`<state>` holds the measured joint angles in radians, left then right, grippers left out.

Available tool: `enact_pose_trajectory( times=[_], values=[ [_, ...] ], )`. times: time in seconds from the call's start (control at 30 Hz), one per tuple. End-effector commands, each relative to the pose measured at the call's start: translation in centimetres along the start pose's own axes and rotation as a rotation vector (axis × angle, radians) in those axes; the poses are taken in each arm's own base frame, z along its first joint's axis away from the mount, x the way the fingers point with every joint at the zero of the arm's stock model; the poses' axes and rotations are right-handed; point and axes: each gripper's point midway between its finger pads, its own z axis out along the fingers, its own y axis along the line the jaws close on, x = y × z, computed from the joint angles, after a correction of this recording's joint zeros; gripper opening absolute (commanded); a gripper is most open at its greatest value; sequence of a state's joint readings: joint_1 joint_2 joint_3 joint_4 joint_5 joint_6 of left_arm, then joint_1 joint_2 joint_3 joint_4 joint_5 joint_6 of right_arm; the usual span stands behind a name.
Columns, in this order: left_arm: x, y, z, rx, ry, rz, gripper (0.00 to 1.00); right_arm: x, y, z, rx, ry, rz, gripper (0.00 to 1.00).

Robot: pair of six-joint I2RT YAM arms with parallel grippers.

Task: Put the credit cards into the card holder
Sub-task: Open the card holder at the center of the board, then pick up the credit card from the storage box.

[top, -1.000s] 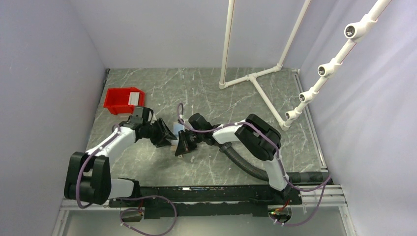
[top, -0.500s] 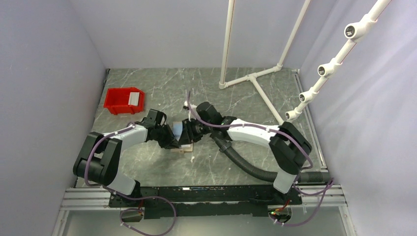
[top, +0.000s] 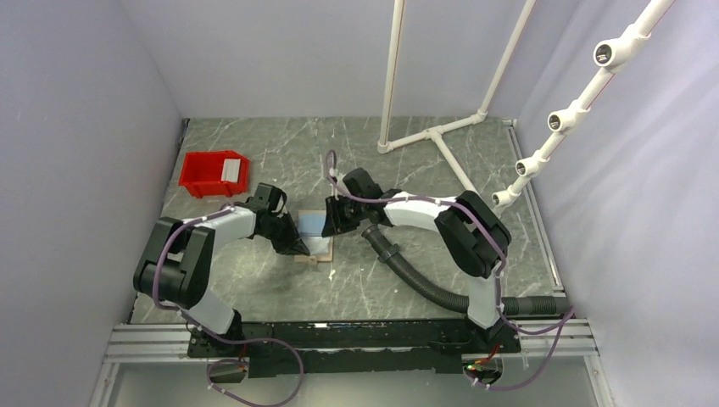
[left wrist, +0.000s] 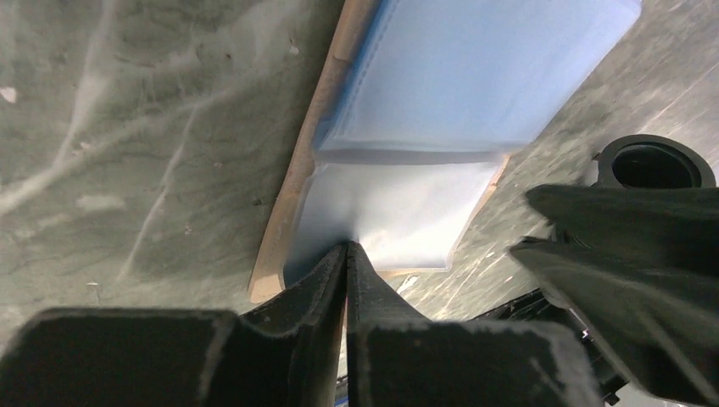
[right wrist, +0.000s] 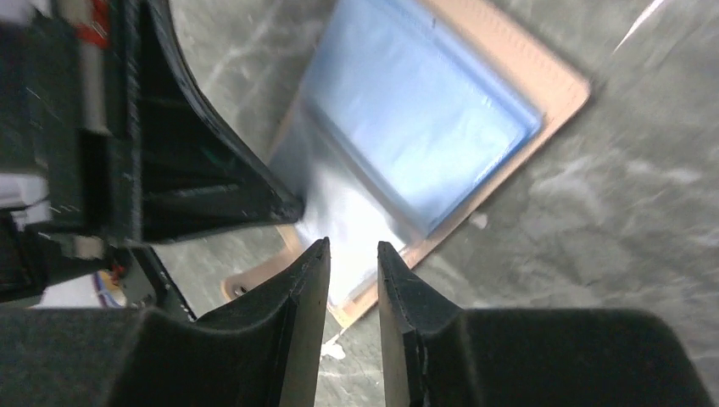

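Note:
The card holder (top: 323, 254) lies open on the table, a tan cover (left wrist: 292, 191) with clear sleeves. Pale blue sleeves lie flat on its far half, also visible as the blue part (right wrist: 415, 119) in the right wrist view. The near half looks whitish (left wrist: 398, 212). My left gripper (left wrist: 348, 248) is shut, its tips pinching the near edge of that whitish sleeve, which puckers there. My right gripper (right wrist: 352, 246) hovers open over the holder's corner with nothing between its fingers. In the top view the left gripper (top: 299, 247) and the right gripper (top: 332, 224) flank the holder.
A red bin (top: 203, 175) with a whitish card (top: 230, 170) in it stands at the back left. A white pipe frame (top: 437, 136) stands at the back right. The right arm's corrugated hose (top: 415, 280) runs along the table.
The left gripper closed onto the holder's near edge. The right gripper opened and moved away from the holder's near half.

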<state>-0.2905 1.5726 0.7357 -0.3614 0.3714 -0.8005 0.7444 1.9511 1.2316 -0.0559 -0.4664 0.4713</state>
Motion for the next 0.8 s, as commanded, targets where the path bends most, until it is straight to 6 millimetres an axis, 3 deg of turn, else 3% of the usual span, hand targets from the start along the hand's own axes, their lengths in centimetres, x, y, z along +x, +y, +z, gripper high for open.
enact_pose_trajectory(
  times=[0.0,0.13,0.3,0.4,0.77],
  values=[
    [-1.5,7.6,0.4,-0.297,-0.044,0.048,0.13,2.0,0.8,1.2,0.033,-0.026,-0.032,0.29],
    [-3.4,7.3,0.3,-0.294,-0.038,0.059,0.13,5.0,2.2,2.6,0.044,-0.033,0.0,0.26],
    [-6.3,7.4,-0.3,-0.328,-0.066,0.044,0.14,5.4,6.1,4.0,-0.1,-0.046,0.067,0.24],
    [-7.2,6.2,-1.1,-0.291,-0.095,0.048,0.19,4.1,8.2,3.0,-0.206,-0.071,0.082,0.27],
    [-6.8,0.3,-6.8,-0.044,-0.175,0.09,0.55,-1.2,6.3,-2.4,-0.114,-0.102,-0.074,0.41]
  ],
)
